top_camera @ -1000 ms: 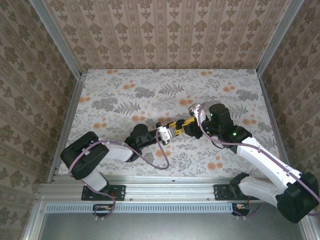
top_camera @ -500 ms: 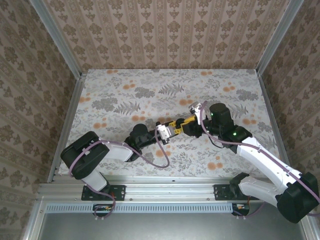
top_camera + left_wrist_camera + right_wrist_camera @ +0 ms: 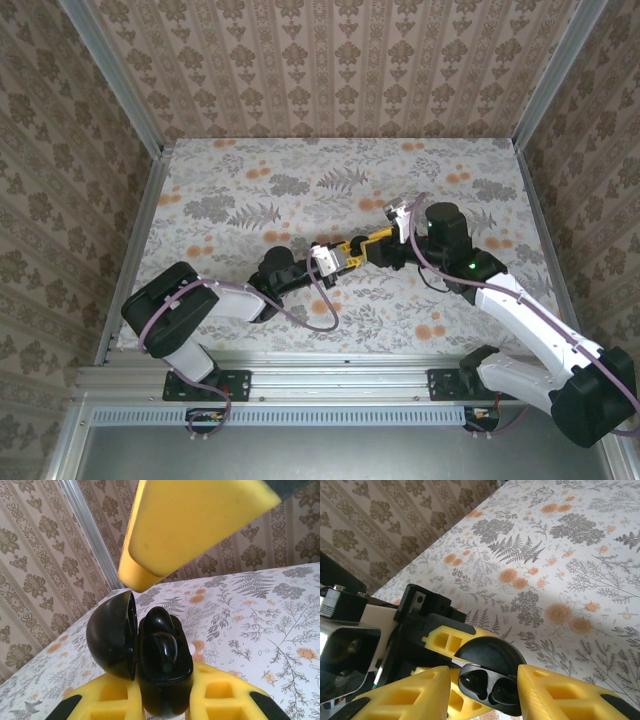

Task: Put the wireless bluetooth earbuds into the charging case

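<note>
Near the table's middle, the left gripper (image 3: 165, 702) is pinching the black charging case (image 3: 162, 675) by its sides, with the lid (image 3: 111, 632) standing open. Both earbuds (image 3: 474, 685) are sitting side by side in their wells. Reaching in from the far right, the right gripper (image 3: 485, 676) is hanging spread astride the case, holding nothing, so I judge a straight lift away is coming next

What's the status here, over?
Copy: left fingers shut on glossy black charging case, lid open. Right fingers open, straddling it. Small black earbuds seated inside. Nothing blocking.
</note>
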